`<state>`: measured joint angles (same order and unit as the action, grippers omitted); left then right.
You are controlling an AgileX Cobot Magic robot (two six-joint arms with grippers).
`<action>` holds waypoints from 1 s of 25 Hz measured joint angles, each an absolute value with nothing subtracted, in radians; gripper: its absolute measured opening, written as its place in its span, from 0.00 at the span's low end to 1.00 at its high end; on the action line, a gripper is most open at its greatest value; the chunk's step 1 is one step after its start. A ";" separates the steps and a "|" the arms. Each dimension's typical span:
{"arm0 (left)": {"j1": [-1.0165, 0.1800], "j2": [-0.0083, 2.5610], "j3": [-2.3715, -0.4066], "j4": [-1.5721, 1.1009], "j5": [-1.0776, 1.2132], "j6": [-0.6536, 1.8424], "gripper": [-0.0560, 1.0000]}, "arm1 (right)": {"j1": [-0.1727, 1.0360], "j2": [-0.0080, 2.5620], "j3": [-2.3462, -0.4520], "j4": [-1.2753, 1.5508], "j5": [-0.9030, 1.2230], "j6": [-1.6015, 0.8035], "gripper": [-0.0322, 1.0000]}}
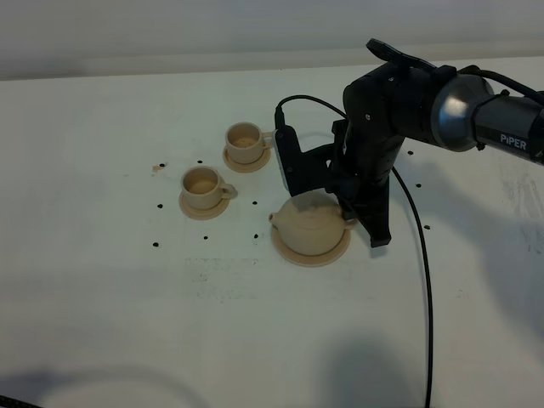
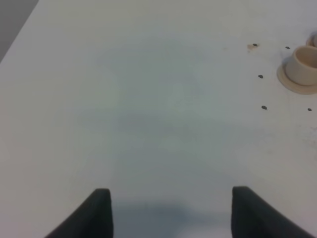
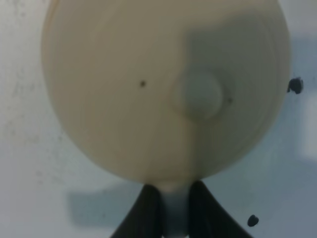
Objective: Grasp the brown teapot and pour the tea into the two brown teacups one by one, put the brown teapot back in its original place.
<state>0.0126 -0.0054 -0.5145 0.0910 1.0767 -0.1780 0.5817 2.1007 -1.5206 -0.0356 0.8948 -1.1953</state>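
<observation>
The brown teapot [image 1: 308,223] sits on its round coaster [image 1: 311,254] on the white table. My right gripper [image 1: 350,219] reaches down at the teapot's right side. In the right wrist view the teapot [image 3: 148,89] fills the frame, and the gripper [image 3: 173,210] is shut on the pale loop handle [image 3: 173,201] between its two dark fingers. The two brown teacups [image 1: 246,140] [image 1: 202,185] stand on their saucers to the left of the teapot. My left gripper [image 2: 171,213] is open and empty over bare table. One cup [image 2: 304,67] shows at that view's edge.
A black cable [image 1: 422,255] runs from the right arm toward the table's front edge. Small dark marks [image 1: 155,245] dot the table around the cups. The left arm is out of the exterior high view.
</observation>
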 joint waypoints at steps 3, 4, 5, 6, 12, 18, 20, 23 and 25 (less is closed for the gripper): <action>0.013 -0.005 -0.515 0.091 1.077 -0.178 0.52 | 0.582 2.101 -1.521 -0.035 0.897 -1.193 0.13; 0.013 -0.005 -0.515 0.091 1.077 -0.178 0.52 | 0.582 2.101 -1.522 -0.035 0.899 -1.187 0.13; 0.013 -0.005 -0.515 0.091 1.077 -0.178 0.52 | 0.582 2.101 -1.523 -0.032 0.904 -1.182 0.13; 0.013 -0.005 -0.515 0.091 1.077 -0.178 0.52 | 0.582 2.101 -1.523 -0.032 0.907 -1.178 0.13; 0.013 -0.005 -0.515 0.091 1.077 -0.178 0.52 | 0.582 2.102 -1.546 -0.022 0.976 -1.118 0.13; 0.013 -0.005 -0.515 0.091 1.077 -0.178 0.52 | 0.583 2.103 -1.589 0.000 1.055 -1.067 0.13; 0.013 -0.005 -0.515 0.091 1.077 -0.178 0.52 | 0.583 2.103 -1.589 0.006 1.061 -1.053 0.13; 0.013 -0.005 -0.515 0.091 1.077 -0.178 0.52 | 0.583 2.103 -1.589 0.018 1.060 -1.031 0.13; 0.013 -0.005 -0.515 0.091 1.077 -0.178 0.52 | 0.583 2.103 -1.589 0.025 1.060 -1.012 0.13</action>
